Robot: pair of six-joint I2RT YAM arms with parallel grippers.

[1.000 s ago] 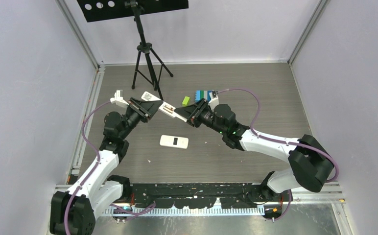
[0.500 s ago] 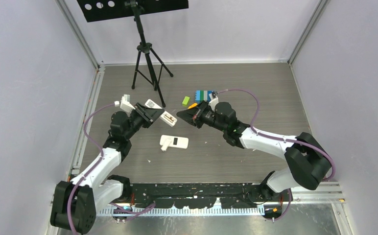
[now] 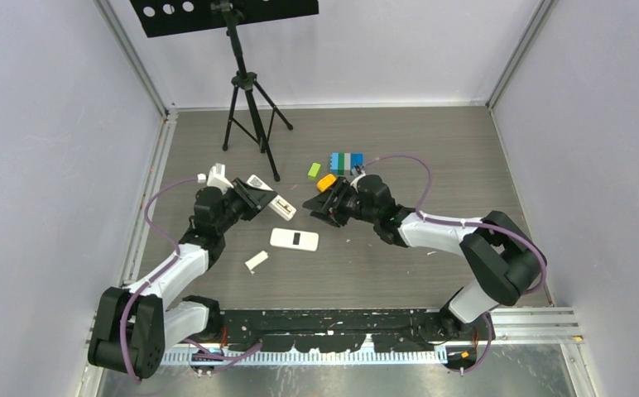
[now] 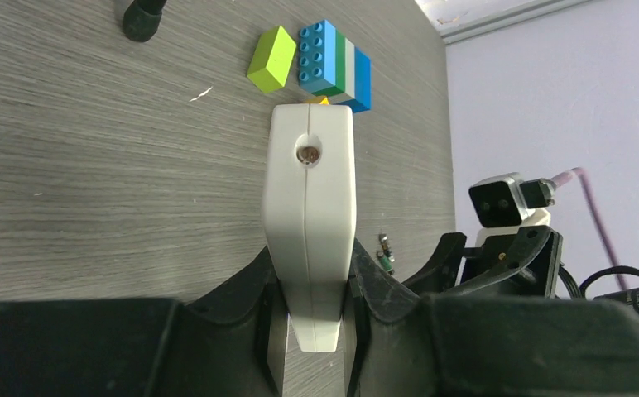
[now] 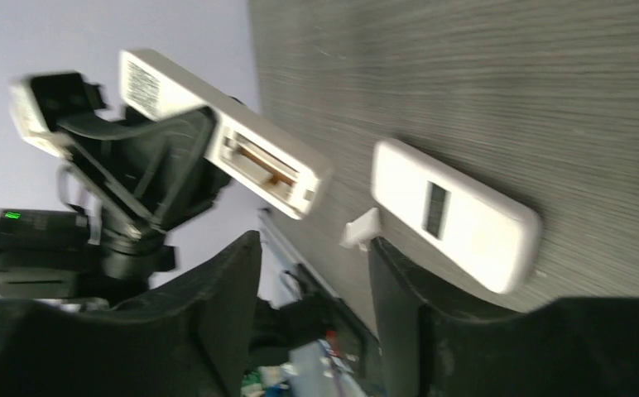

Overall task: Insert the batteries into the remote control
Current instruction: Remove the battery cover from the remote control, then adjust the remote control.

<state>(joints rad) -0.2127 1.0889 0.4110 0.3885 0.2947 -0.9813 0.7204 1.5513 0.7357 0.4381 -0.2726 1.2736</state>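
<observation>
Near the middle of the bench (image 3: 432, 149), we see the left claw (image 3: 264, 200) pinching the remote control (image 3: 281, 207) by its sides. The remote control is held clear of the surface, and its open battery bay (image 5: 258, 161) is turned toward the right arm. Opposite it, the right claw (image 3: 314, 205) hangs with its jaws spread and nothing between them. One battery (image 4: 386, 251), a tiny dark cylinder, lies on the bench near the right arm, apart from the remote control. A second remote (image 3: 294, 239) lies flat just in front of the claws, with a small white cover piece (image 3: 256, 261) near its left end. Behind the claws sit a green block (image 3: 314, 170), an orange block (image 3: 325, 183) and a blue, white and green stack (image 3: 346, 160). A tripod (image 3: 246, 107) stands at the back.
</observation>
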